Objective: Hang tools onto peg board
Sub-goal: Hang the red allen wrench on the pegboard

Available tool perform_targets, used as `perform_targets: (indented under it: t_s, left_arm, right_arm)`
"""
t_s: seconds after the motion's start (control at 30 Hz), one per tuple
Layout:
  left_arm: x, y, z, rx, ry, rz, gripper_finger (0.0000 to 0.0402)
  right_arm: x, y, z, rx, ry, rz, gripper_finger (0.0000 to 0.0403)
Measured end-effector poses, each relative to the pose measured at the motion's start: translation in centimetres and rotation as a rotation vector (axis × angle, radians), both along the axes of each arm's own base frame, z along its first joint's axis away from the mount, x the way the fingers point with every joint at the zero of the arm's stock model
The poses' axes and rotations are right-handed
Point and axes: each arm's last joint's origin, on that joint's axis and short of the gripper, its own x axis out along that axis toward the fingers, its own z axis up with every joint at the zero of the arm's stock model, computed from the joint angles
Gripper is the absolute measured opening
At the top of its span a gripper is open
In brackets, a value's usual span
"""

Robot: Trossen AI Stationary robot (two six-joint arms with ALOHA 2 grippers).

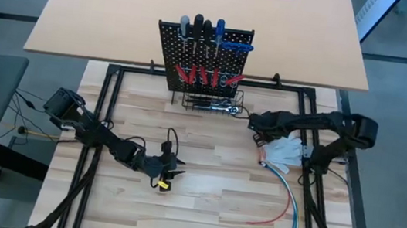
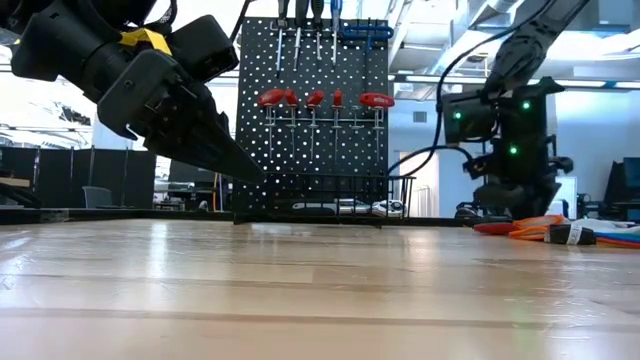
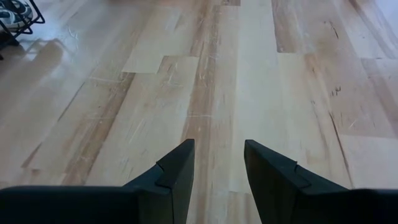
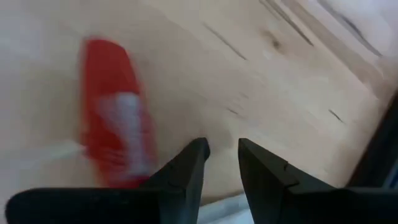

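A black peg board (image 1: 203,55) stands upright at twelve o'clock on the wooden table (image 1: 208,200). Screwdrivers (image 1: 200,29) hang along its top beside a blue T-handle hex key (image 1: 237,46). A row of small red-handled tools (image 2: 315,99) sits lower down, and a silver wrench (image 1: 216,106) lies in the wire basket (image 1: 213,100) at its base.

The right gripper (image 1: 252,121) hovers low at about two o'clock, just beside the basket. Its fingers (image 4: 186,171) are slightly parted and hold something. A blurred red-handled tool (image 4: 115,112) is in its grip, sticking out to one side of the fingers. Coloured cables (image 1: 283,198) trail toward five o'clock.

The left gripper (image 1: 167,173) waits near seven o'clock, fingers spread over bare wood.

The step in hand looks like picking up that red tool. To do it well, the right gripper should keep its grip as it carries the tool to the left gripper, so it stays level for hanging.
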Motion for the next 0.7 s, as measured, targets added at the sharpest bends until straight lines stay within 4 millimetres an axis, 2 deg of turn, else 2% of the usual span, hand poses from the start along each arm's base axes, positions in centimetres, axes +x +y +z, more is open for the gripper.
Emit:
perform_targets:
  t_s: [0.13,0.27,0.4,0.57,0.7]
  left_arm:
    - [0.0,0.0,0.0,-0.006,-0.001,0.003,0.0134]
    - [0.0,0.0,0.0,-0.009,-0.006,0.003,0.0134]
    - [0.1,-0.1,0.2,0.003,-0.024,-0.007,0.0134]
    - [0.2,0.1,0.3,0.06,-0.027,-0.018,0.0134]
    - [0.5,1.4,0.3,0.103,-0.036,0.099,0.0134]
  right_arm:
    - [2.1,1.8,-0.3,0.06,-0.083,0.12,0.0112]
    - [4.9,4.5,0.9,0.134,-0.22,0.251,0.0113]
    - [7.6,7.3,1.9,0.113,-0.397,0.462,0.0113]
    - [9.0,10.2,2.3,0.05,-0.487,0.732,0.0113]
    - [9.9,12.3,2.5,0.016,-0.561,0.874,0.0113]
